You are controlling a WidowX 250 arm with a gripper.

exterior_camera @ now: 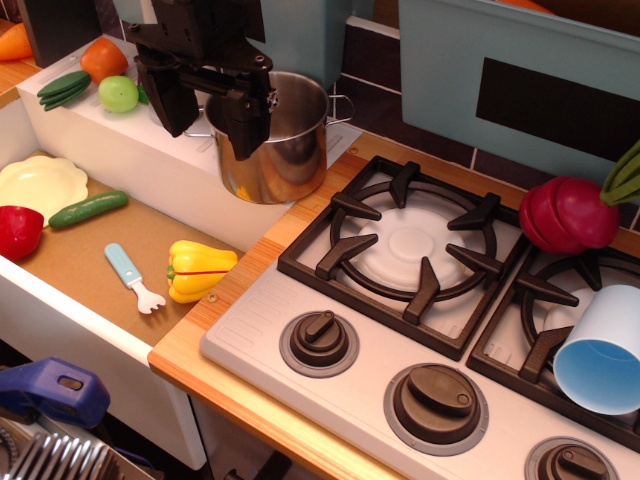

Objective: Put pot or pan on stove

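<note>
Black and blocky, the robot's hand (205, 112) hangs over the near rim of the shiny stainless-steel cylindrical pot (275, 150), one finger (243, 122) in line with the wall and the other (168, 95) outside it, well off to the left. It is not clenched on the rim, but from here I cannot tell whether it is straddling it. A rim grip would make sense, since the thin wire loop handles look too slight to pinch. The pot appears tilted, its base at the edge where the white ledge meets the wooden tabletop (230, 385), just left of the toy stove with the light grey top (300, 300). The nearest black burner grate (405, 245) sits bare beside the pot, the obvious landing spot; I'd judge the carry across has yet to happen. The far grate is crowded: a light blue plastic cup (600, 350) lies on its side there, with a dark red toy radish (568, 213) behind it.
</note>
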